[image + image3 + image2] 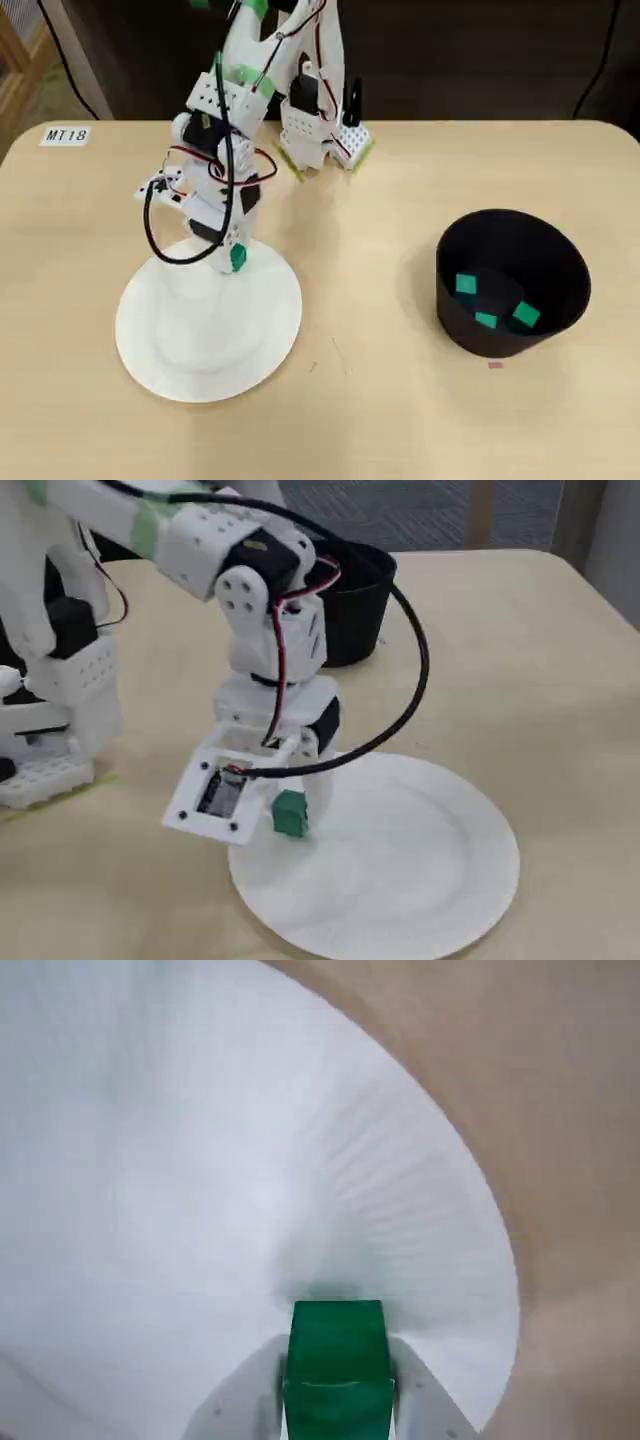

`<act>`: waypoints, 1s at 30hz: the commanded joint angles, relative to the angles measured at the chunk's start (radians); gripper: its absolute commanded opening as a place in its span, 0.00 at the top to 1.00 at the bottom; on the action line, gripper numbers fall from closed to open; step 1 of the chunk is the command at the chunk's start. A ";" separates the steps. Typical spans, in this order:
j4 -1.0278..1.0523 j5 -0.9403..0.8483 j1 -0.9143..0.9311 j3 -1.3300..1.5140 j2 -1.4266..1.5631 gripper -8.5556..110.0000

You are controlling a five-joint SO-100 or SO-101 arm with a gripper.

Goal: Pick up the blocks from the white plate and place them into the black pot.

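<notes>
My gripper (337, 1385) is shut on one green block (337, 1360), whose sides are pinched between the white fingers (245, 1400). In the fixed view the block (290, 813) hangs at the far-left rim of the white plate (400, 870), low over it. In the overhead view the block (237, 257) shows at the plate's (200, 340) far edge, under the arm. No other block lies on the plate. The black pot (560, 260) stands to the right and holds three green blocks (466, 284), (486, 319), (526, 315).
The arm's base (320, 130) is mounted at the table's far edge. A black cable (415, 670) loops out beside the wrist. A label reading MT18 (66, 135) sits at the far left. Bare tabletop separates plate and pot.
</notes>
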 commanded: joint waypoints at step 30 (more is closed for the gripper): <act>-0.336 0.132 -1.131 -0.143 0.505 0.95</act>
